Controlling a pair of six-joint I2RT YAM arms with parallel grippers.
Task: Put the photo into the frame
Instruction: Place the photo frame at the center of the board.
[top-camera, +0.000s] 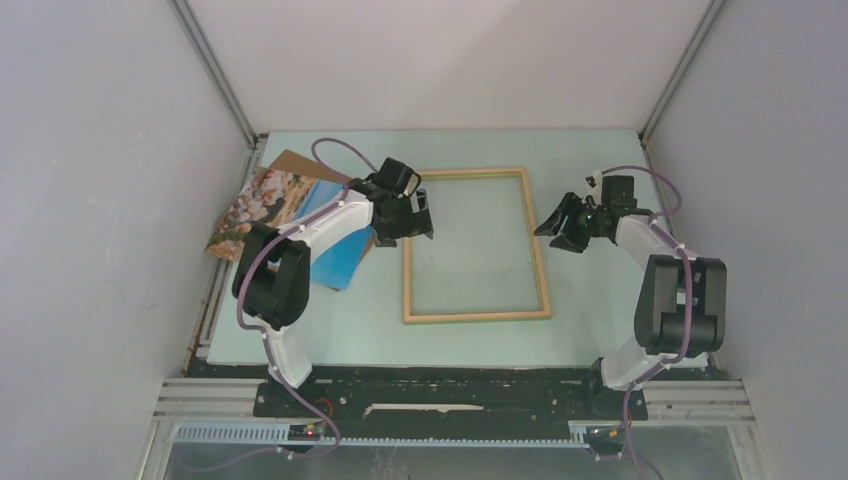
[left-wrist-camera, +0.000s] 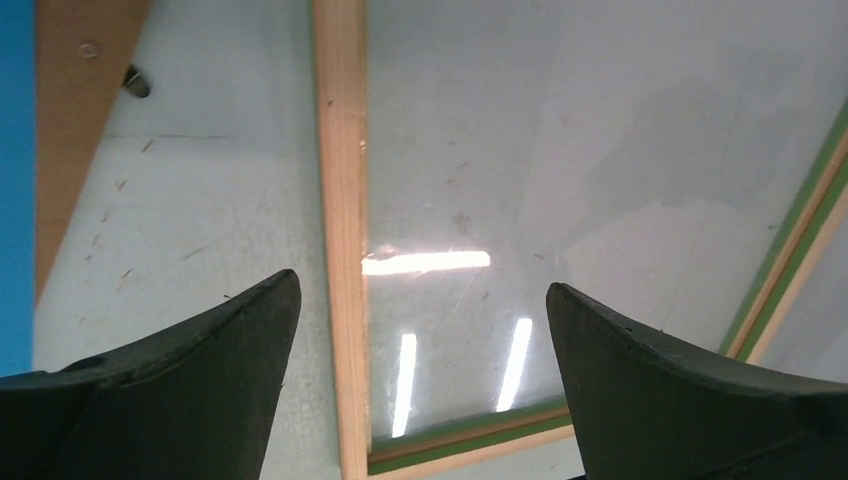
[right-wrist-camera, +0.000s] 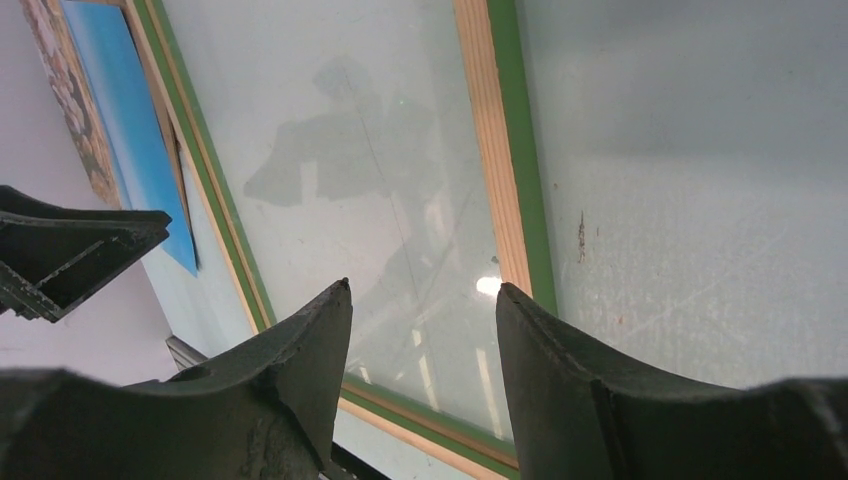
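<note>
The frame (top-camera: 478, 316) lies flat in the middle of the table, pale wood side up, its clear pane showing the table beneath. The photo (top-camera: 268, 198) lies at the left on a brown backing board (top-camera: 293, 161), partly under the left arm. My left gripper (top-camera: 410, 218) hovers open over the frame's left rail (left-wrist-camera: 342, 200), its fingertips (left-wrist-camera: 422, 283) straddling that rail without touching it. My right gripper (top-camera: 562, 226) hangs open just outside the frame's right rail (right-wrist-camera: 495, 150), nothing between its fingers (right-wrist-camera: 425, 286). The photo's blue face (right-wrist-camera: 125, 130) shows beyond the frame.
White enclosure walls close in on the table at the left, back and right. The backing board's edge (left-wrist-camera: 75, 100) and the photo's blue strip (left-wrist-camera: 15, 150) lie left of the left gripper. A left-arm finger (right-wrist-camera: 70, 250) shows in the right wrist view.
</note>
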